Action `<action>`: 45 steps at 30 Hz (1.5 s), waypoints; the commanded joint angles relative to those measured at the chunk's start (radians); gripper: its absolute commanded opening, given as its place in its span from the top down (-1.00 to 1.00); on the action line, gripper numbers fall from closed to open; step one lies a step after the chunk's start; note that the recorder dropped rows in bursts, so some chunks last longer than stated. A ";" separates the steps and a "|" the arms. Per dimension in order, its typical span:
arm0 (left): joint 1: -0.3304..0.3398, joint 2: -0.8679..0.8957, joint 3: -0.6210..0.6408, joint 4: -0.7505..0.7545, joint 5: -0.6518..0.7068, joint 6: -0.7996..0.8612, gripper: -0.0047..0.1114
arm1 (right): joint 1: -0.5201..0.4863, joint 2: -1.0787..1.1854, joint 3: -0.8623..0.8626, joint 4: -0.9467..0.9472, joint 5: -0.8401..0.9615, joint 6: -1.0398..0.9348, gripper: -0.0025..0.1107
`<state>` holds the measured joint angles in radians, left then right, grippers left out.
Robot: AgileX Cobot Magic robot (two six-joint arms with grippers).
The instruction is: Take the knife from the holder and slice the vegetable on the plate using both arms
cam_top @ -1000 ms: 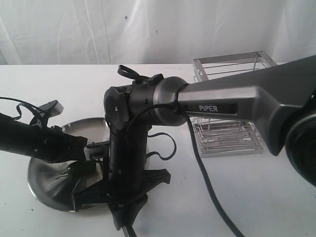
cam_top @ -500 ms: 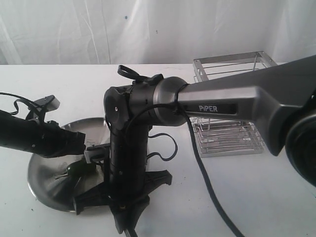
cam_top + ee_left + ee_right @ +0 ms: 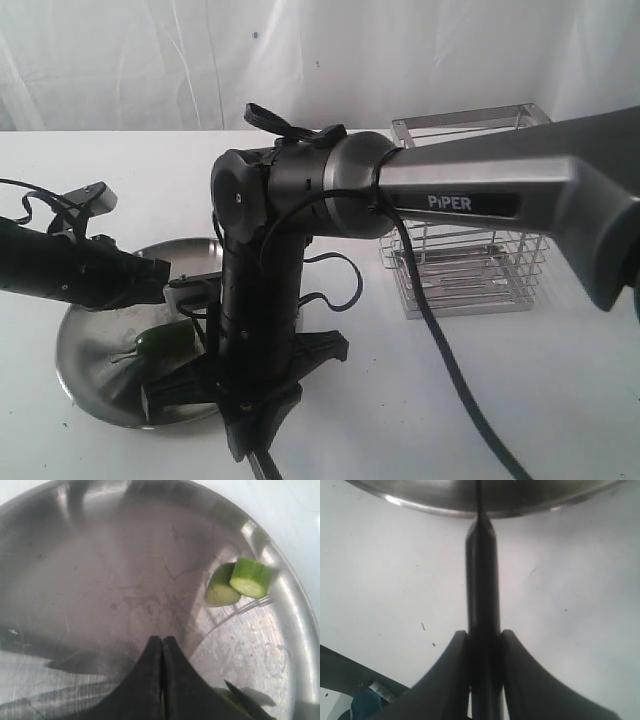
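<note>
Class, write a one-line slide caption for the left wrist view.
Black left gripper, jaws shut, over the scuffed round stainless-steel plate; a cut green vegetable piece lies near the rim.

Green vegetable [image 3: 160, 343] lies cut on steel plate [image 3: 80, 368]; right pincer [image 3: 482, 636] clamps black knife [image 3: 482, 580].
</note>
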<state>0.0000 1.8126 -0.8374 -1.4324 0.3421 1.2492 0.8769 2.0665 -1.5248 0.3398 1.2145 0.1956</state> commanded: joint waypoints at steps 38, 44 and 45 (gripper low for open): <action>-0.002 -0.942 0.196 -0.046 -0.507 -0.013 0.92 | -0.145 -0.122 0.003 0.401 -0.100 -0.511 0.96; -0.002 -1.134 0.196 -0.046 -0.517 0.144 0.92 | -0.147 -0.162 0.003 0.403 -0.104 -0.513 0.96; -0.002 -1.164 0.196 -0.046 -0.534 0.176 0.92 | -0.150 -0.171 0.003 0.403 -0.106 -0.513 0.96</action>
<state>0.0000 0.7364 -0.6474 -1.4581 -0.1690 1.3433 0.7385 1.9307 -1.5248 0.7248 1.1116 -0.2998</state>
